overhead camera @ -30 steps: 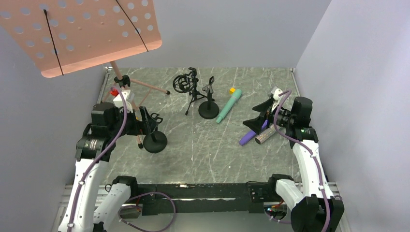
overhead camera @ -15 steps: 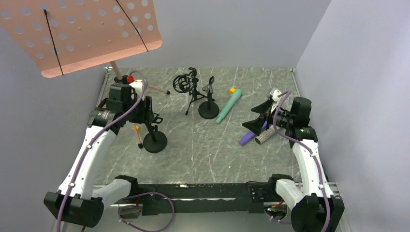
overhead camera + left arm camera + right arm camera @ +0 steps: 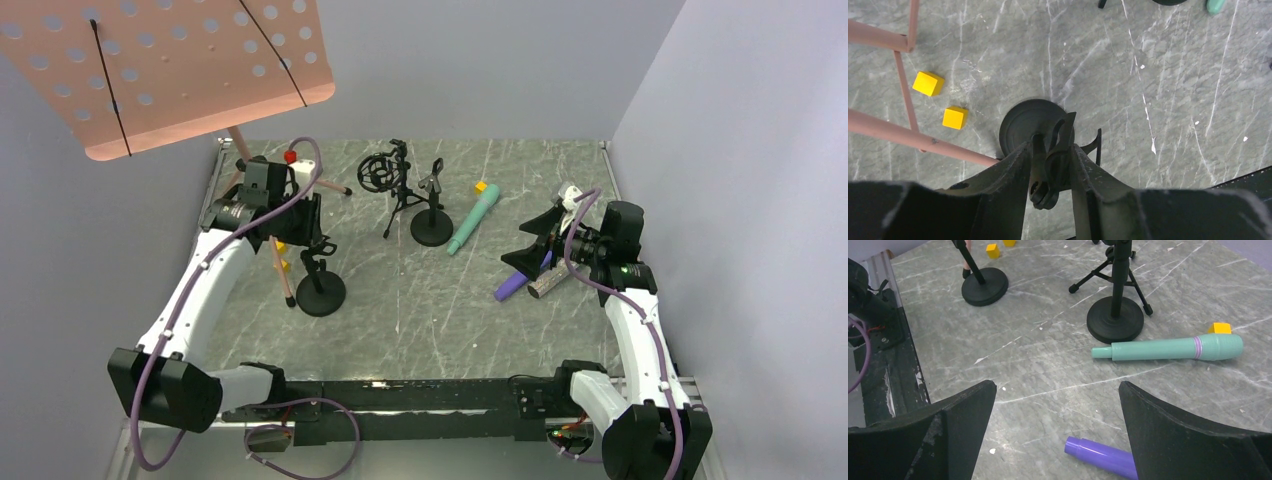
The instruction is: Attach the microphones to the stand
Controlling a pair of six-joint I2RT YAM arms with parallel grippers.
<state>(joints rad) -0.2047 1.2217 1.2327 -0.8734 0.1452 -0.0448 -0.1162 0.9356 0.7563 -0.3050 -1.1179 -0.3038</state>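
Your left claw [image 3: 1050, 165] is narrowed onto the black plastic clip [image 3: 1060, 145] of the short stand [image 3: 321, 294]. Its 2 rough matte fingers [image 3: 1008, 175] press in from either side. That stand's flat round base sits at 9 o'clock on the grey marbled table [image 3: 400, 320].

At 10 o'clock of the base lie 2 sharp-edged yellow cubes [image 3: 928, 83], among the thin pink legs of the perforated music stand [image 3: 170, 70]. Since 0.5 s ago the left arm has reached a little further toward 12 o'clock, and the short stand has not shifted.

Toward the table's 12 o'clock stand a wire-ringed tripod mount [image 3: 383, 176] and a second round-based clip stand [image 3: 431, 226]. Just at their 3 o'clock lies the smooth teal-green microphone [image 3: 473, 222], a tapered stick with a third yellow cube [image 3: 480, 186] near its head.

At 3 o'clock of the table, the purple microphone [image 3: 512, 286] and the glittery grey-brown microphone [image 3: 548, 284] lie close together. They sit beneath your right claw [image 3: 1056, 385], which gapes wide, holds nothing and has kept its place.
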